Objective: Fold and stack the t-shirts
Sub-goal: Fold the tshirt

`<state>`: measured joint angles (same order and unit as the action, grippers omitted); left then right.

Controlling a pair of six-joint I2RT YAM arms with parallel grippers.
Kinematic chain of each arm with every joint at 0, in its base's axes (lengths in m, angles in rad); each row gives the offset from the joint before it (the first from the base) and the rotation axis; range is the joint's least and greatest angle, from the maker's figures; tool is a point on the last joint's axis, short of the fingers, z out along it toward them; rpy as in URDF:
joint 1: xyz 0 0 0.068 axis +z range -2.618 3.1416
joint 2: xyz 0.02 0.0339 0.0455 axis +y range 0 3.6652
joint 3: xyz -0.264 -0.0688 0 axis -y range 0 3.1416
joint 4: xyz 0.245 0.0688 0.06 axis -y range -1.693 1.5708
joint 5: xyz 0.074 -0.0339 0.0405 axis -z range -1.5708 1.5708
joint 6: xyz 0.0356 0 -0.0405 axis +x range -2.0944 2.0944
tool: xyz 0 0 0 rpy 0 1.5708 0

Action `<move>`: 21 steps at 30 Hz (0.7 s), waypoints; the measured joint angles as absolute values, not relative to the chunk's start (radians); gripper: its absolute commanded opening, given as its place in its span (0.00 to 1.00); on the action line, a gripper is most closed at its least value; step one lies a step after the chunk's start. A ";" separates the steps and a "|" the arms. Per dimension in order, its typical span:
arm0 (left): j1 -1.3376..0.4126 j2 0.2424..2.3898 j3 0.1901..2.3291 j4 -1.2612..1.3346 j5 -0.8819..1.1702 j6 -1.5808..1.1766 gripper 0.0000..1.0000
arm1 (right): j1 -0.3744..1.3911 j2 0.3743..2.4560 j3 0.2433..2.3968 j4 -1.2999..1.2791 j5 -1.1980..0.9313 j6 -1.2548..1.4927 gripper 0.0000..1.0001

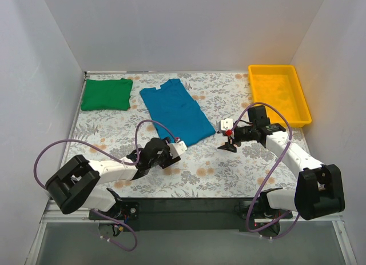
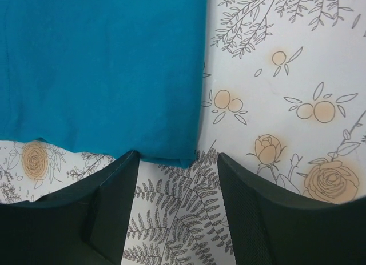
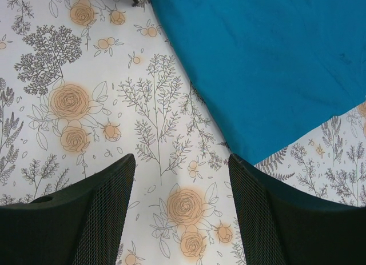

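Observation:
The teal-blue t-shirt (image 1: 174,109) lies as a long, narrow strip slanting across the middle of the floral cloth. The green t-shirt (image 1: 106,94) sits folded into a rectangle at the far left. My left gripper (image 1: 174,145) is low at the teal shirt's near hem. In the left wrist view the gripper (image 2: 177,162) is open, and the hem corner of the teal fabric (image 2: 103,71) sits just at the line of its fingertips. My right gripper (image 1: 227,140) hovers off the shirt's near right corner. It (image 3: 180,162) is open over bare cloth, with the teal shirt (image 3: 269,65) beside its right finger.
An empty yellow tray (image 1: 277,91) stands at the far right corner. White walls close in the table on the left, back and right. The floral cloth (image 1: 200,173) covers the table down to the arm bases.

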<state>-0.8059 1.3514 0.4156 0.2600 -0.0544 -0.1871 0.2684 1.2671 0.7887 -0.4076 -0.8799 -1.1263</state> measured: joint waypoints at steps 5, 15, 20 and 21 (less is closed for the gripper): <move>-0.795 1.385 0.426 0.282 -0.076 -0.179 0.54 | 0.268 1.271 0.789 -0.408 -0.888 -1.128 0.73; -0.786 1.452 0.456 0.329 -0.091 -0.168 0.34 | 0.269 1.317 0.786 -0.416 -0.898 -1.178 0.72; -0.786 1.452 0.452 0.335 -0.094 -0.162 0.13 | 0.284 1.326 0.768 -0.420 -0.888 -1.235 0.72; -0.786 1.452 0.449 0.338 -0.094 -0.162 0.11 | 0.293 1.335 0.767 -0.419 -0.877 -1.250 0.72</move>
<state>-0.7864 1.4521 0.4492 0.3378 -0.0940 -0.1619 0.2928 1.3346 0.7670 -0.4194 -0.8772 -1.2499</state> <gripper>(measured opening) 0.172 0.721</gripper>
